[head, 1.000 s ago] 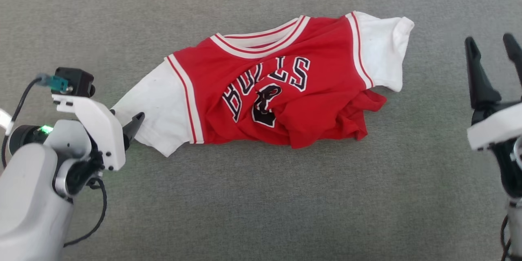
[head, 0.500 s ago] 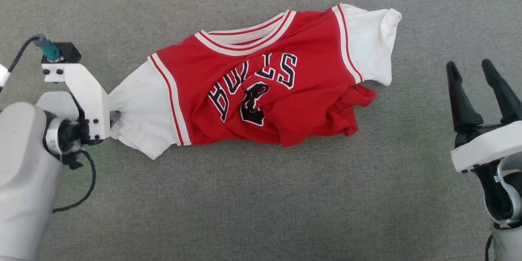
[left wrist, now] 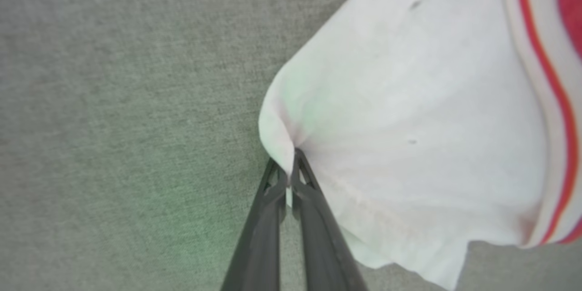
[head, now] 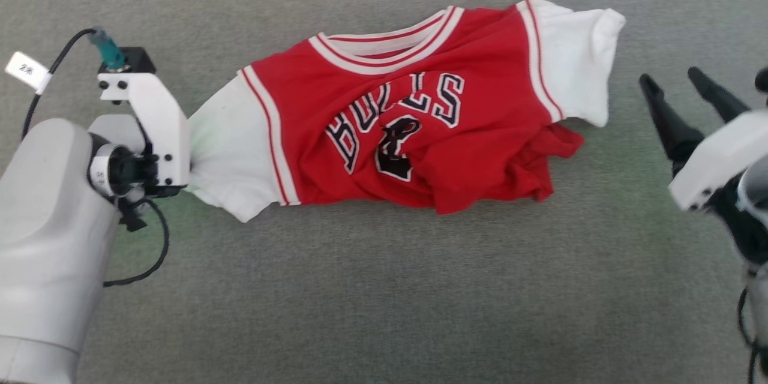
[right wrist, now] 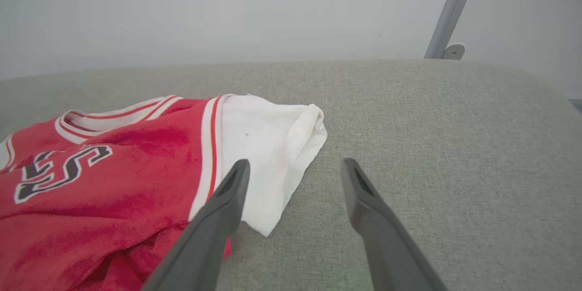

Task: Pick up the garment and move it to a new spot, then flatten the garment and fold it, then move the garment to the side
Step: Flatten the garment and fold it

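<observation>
The garment point(head: 414, 114), a red jersey with white sleeves and black-and-white lettering, lies rumpled on the grey fabric surface point(head: 384, 300), neckline toward the far side. My left gripper point(left wrist: 288, 177) is shut on the edge of its left white sleeve point(left wrist: 409, 113); in the head view the gripper's white bracket point(head: 157, 126) hides the fingertips at that sleeve. To the right of the other white sleeve point(head: 582, 66), my right gripper point(head: 675, 87) hovers open and apart from it. In the right wrist view the right gripper point(right wrist: 295, 168) has that sleeve point(right wrist: 268, 145) just ahead, by its left finger.
The grey fabric surface stretches wide around the jersey, with free room in front and to both sides. A pale wall point(right wrist: 227, 9) and a slanted metal post point(right wrist: 448, 13) stand beyond the far edge.
My left gripper has closed on the white sleeve's edge. The head camera has shifted, so the whole scene sits further right. The right gripper has tilted leftward toward the jersey.
</observation>
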